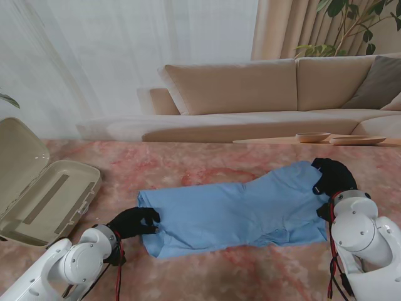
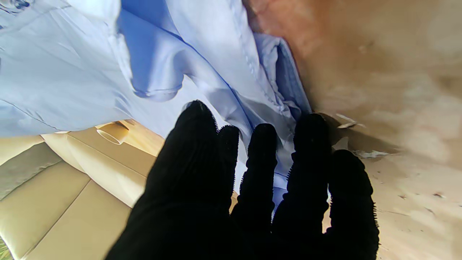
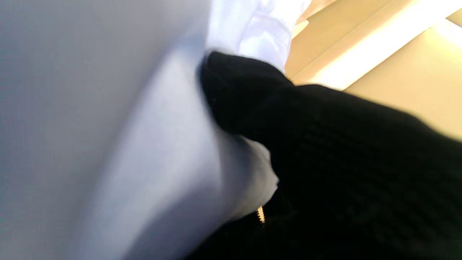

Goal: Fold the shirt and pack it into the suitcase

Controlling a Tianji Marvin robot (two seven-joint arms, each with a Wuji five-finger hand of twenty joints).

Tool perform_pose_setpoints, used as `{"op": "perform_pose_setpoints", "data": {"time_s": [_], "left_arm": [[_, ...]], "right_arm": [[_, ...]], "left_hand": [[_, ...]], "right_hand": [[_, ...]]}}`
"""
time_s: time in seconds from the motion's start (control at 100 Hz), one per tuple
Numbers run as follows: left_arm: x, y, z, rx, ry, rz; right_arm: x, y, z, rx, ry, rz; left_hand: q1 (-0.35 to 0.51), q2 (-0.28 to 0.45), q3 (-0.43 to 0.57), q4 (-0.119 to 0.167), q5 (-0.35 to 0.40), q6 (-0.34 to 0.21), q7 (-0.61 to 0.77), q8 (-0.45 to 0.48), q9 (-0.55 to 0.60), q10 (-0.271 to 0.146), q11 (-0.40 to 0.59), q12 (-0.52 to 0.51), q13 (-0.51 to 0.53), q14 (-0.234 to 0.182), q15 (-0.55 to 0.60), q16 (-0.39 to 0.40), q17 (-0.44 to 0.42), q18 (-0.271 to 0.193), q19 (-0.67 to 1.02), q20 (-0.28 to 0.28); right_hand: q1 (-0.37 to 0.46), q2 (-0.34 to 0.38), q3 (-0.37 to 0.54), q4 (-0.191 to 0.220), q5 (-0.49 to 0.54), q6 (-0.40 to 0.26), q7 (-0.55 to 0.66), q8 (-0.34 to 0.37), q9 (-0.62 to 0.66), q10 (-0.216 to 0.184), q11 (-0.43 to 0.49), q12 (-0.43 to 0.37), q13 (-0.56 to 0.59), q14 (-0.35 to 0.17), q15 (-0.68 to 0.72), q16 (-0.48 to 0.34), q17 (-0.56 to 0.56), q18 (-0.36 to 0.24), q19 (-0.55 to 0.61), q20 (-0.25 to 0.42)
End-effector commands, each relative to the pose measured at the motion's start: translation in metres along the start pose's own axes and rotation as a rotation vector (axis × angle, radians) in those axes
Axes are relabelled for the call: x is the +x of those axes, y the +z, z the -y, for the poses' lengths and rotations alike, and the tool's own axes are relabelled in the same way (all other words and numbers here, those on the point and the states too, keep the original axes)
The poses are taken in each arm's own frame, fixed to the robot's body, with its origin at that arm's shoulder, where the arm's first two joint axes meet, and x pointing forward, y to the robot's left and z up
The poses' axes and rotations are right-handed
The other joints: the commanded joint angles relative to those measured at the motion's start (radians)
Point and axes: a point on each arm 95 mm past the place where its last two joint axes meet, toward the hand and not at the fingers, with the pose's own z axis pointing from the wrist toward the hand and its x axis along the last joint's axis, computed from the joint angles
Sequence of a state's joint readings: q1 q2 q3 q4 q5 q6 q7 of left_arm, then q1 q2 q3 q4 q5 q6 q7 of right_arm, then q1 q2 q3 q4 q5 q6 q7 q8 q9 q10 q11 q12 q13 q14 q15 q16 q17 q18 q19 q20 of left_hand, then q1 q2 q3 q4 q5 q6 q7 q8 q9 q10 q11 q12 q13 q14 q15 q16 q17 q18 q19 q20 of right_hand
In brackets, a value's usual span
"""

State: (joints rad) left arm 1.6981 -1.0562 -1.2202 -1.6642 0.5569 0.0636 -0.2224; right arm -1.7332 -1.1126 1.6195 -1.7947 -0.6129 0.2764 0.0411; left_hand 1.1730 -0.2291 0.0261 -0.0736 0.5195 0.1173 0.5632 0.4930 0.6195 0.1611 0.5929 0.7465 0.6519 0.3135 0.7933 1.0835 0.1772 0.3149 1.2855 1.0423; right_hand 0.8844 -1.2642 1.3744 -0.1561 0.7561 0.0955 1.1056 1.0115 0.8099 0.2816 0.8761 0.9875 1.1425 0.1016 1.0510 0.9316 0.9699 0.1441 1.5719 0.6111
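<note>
The shirt (image 1: 235,210) lies on the counter (image 1: 207,266), its right end lifted, with its long axis running left to right, one hand at each end; the left hand (image 1: 133,222) is part open at the left edge, the right hand (image 1: 332,177) is closed on the far-right end. The suitcase (image 1: 44,188) sits open at far left, nearer the left hand; the right wrist view is blurred, so which fold the fingers (image 3: 245,94) hold is unclear.

A light blue shirt (image 1: 244,207) lies spread across the pink marbled tabletop (image 1: 188,166), the left hand (image 1: 135,222) at its left edge, the right hand (image 1: 332,177) lifting its right end, an open beige suitcase (image 1: 44,194) far left.
</note>
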Motion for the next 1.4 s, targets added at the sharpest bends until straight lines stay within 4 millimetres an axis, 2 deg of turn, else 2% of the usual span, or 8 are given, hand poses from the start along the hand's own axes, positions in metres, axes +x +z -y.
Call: {"op": "perform_pose_setpoints", "data": {"time_s": [0.0,0.35,0.58,0.95,1.39], "left_arm": [[-0.003,0.002,-0.011,-0.032,-0.010,0.008],[0.006,0.018,-0.009,-0.042,-0.022,-0.032],[0.013,0.033,-0.010,-0.046,-0.045,-0.058],[0.025,0.051,-0.013,-0.060,-0.079,-0.110],[0.029,0.053,-0.014,-0.056,-0.093,-0.124]], "right_arm": [[0.008,-0.002,-0.006,-0.002,0.012,-0.026],[0.042,-0.009,-0.030,-0.015,0.035,-0.140],[0.074,-0.014,-0.032,0.011,0.051,-0.219],[0.123,-0.020,-0.013,0.077,0.129,-0.309],[0.169,-0.026,0.019,0.157,0.238,-0.353]], "left_hand": [[0.024,0.039,-0.036,0.021,0.025,0.008,-0.014,0.000,-0.004,0.023,-0.017,-0.022,-0.035,0.033,-0.021,-0.011,-0.010,0.021,-0.008,-0.012],[0.025,0.040,-0.036,0.021,0.025,0.011,-0.014,-0.001,-0.004,0.025,-0.017,-0.025,-0.037,0.036,-0.020,-0.011,-0.012,0.025,-0.014,-0.018],[0.025,0.040,-0.036,0.022,0.025,0.011,-0.015,-0.002,-0.004,0.026,-0.016,-0.027,-0.038,0.037,-0.019,-0.011,-0.012,0.026,-0.017,-0.021],[0.024,0.042,-0.036,0.021,0.025,0.012,-0.016,-0.002,-0.006,0.027,-0.016,-0.035,-0.040,0.038,-0.019,-0.011,-0.015,0.026,-0.017,-0.024],[0.024,0.042,-0.036,0.021,0.026,0.014,-0.018,-0.002,-0.007,0.027,-0.015,-0.039,-0.041,0.040,-0.018,-0.011,-0.016,0.027,-0.015,-0.025]], "right_hand": [[0.091,-0.042,0.150,0.063,0.011,-0.026,0.044,0.014,0.010,-0.012,0.014,0.023,0.054,-0.008,0.044,0.049,0.035,-0.043,0.056,0.026],[0.093,-0.044,0.149,0.058,0.011,-0.026,0.043,0.014,0.009,-0.009,0.010,0.023,0.053,-0.004,0.043,0.049,0.034,-0.040,0.054,0.028],[0.093,-0.044,0.146,0.056,0.012,-0.024,0.040,0.012,0.011,-0.006,0.007,0.021,0.053,-0.004,0.042,0.049,0.033,-0.037,0.053,0.030],[0.092,-0.040,0.140,0.052,0.015,-0.020,0.030,0.007,0.010,-0.002,0.001,0.021,0.052,0.000,0.041,0.049,0.034,-0.035,0.051,0.033],[0.093,-0.036,0.131,0.047,0.016,-0.018,0.024,0.005,0.010,0.003,-0.004,0.022,0.049,0.006,0.038,0.048,0.031,-0.027,0.047,0.036]]}}
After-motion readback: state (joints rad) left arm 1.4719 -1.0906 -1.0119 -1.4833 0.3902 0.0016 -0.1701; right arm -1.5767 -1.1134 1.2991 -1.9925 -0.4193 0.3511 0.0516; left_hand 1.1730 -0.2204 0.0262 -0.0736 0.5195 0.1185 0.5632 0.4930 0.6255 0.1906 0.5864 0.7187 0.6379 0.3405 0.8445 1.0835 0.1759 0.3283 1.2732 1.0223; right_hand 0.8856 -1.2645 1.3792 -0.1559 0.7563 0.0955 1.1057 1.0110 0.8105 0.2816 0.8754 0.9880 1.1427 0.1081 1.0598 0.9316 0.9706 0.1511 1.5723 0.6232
